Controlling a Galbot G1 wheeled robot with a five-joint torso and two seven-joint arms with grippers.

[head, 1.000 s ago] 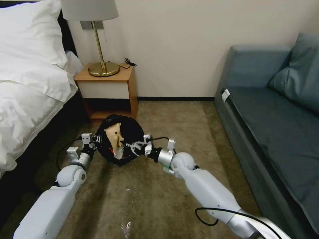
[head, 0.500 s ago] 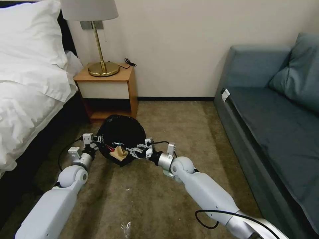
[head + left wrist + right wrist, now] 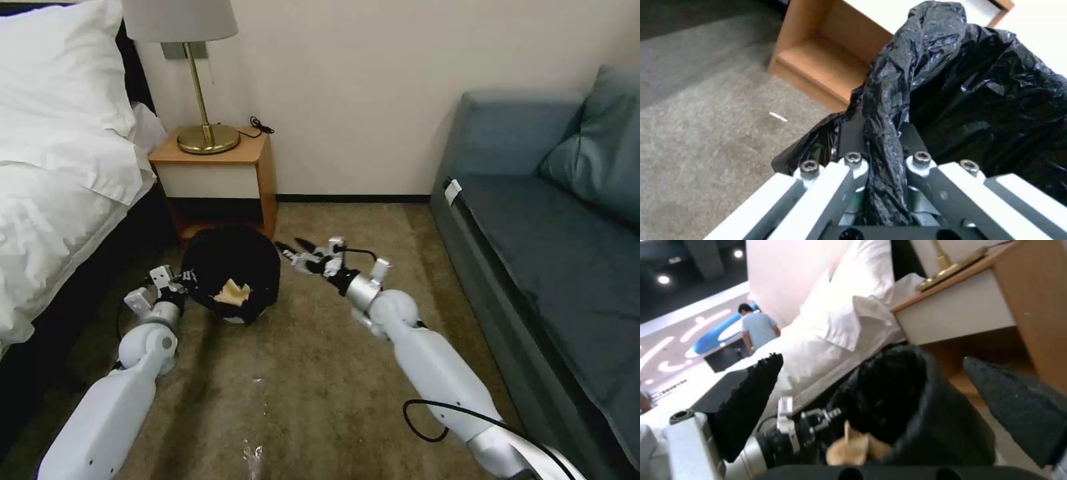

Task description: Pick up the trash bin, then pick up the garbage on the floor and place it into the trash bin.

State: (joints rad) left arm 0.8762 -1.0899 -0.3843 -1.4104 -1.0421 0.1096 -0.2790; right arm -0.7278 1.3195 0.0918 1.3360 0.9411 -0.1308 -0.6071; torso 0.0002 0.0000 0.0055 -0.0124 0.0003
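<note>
No brand, label or writing can be read on anything here. The trash bin [image 3: 233, 280] sits tipped toward the camera on the carpet [image 3: 320, 373], just in front of the wooden nightstand [image 3: 217, 180], its glossy black bag liner [image 3: 978, 86] draped over the whole rim; a sliver of the white bin body shows under the liner at its 6 o'clock edge. Inside the mouth, toward 6 o'clock, lies a tan paper wad [image 3: 232, 293], which also shows in the right wrist view [image 3: 853, 448] against the dark liner. What else the bin holds cannot be told.

The left gripper [image 3: 183, 280] is at the bin's 9 o'clock side, its fingers pinched tight on a bunched fold of the liner at the rim; the left wrist view shows the plastic squeezed between the two metal fingers [image 3: 835, 180].

The right gripper [image 3: 293, 250] is off the bin's 2 o'clock side, just clear of the rim, fingers spread apart and holding nothing. Its dark pads [image 3: 751, 400] frame the bin in the right wrist view.

A brass lamp [image 3: 200, 100] stands on the nightstand. The bed with white linen [image 3: 60, 167] lies at 9 o'clock of the bin, a grey-blue sofa [image 3: 553, 213] at 3 o'clock. A small clear scrap [image 3: 252, 457] lies on the carpet near the camera, at 6 o'clock of the bin.
</note>
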